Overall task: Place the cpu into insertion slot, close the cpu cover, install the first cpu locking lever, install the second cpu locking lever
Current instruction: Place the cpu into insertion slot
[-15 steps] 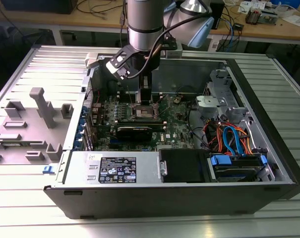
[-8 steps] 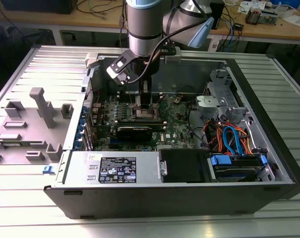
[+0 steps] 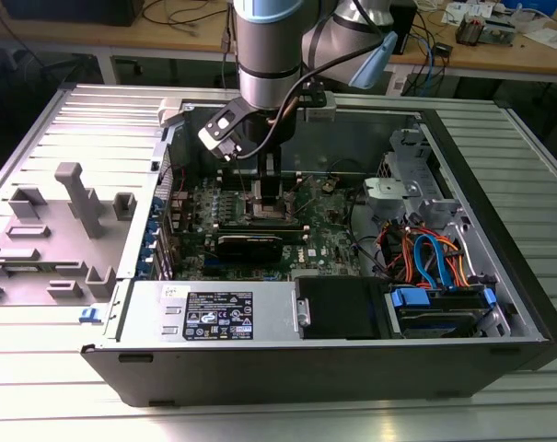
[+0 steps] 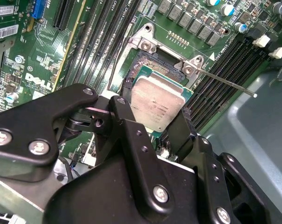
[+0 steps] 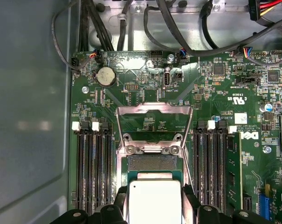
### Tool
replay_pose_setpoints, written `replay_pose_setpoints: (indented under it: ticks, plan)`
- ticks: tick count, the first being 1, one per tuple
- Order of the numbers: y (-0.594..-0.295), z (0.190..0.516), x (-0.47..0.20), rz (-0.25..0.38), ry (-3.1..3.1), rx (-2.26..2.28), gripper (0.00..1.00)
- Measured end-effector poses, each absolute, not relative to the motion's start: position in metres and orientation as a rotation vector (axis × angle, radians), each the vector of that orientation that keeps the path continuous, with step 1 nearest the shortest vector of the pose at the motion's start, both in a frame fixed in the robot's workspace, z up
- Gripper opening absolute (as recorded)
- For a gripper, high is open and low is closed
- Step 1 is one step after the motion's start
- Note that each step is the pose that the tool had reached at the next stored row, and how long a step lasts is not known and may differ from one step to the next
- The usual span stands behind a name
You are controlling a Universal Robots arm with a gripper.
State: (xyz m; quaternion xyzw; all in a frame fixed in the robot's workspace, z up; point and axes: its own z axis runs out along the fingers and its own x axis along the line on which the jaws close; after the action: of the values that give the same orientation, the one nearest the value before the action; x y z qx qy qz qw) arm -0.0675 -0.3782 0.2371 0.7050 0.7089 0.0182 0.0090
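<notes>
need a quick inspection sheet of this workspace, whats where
surface: slotted metal table carrying an open computer case
job's things: chip held over the socket, not covering all of it; cover frame swung open; thin lever sticking out free
clutter: grey plastic fixtures on the table, exterior view's left
grippers: gripper shut on the chip
cables: orange and blue cables inside the case
surroundings: workbenches behind the table
</notes>
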Motion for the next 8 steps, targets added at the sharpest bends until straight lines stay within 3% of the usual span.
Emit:
replay_pose_setpoints:
  ticks: [8]
  plan:
    - [-0.3782, 0.237, -0.0675, 0.057, 2.215, 2.202, 0.55]
